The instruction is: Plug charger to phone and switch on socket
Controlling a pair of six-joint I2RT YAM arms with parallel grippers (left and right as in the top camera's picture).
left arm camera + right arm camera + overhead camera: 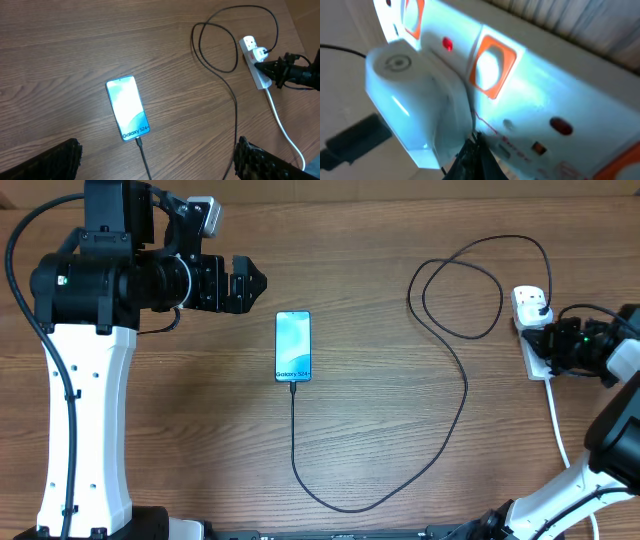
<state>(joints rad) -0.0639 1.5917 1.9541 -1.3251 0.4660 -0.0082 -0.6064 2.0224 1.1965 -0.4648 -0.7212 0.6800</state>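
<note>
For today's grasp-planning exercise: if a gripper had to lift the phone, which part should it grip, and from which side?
Probably its two long edges, mid-length, coming straight down. The phone lies flat, screen up, so only its thin sides offer opposing faces; the charger plug occupies one short end.

Overhead: looks straight down, taking in the whole table (200, 440). Left wrist: oblique, mid-distance, facing the phone (128, 108) at centre and socket (261, 81) at upper right, both shared with overhead. Right wrist: extreme close-up of the socket.
</note>
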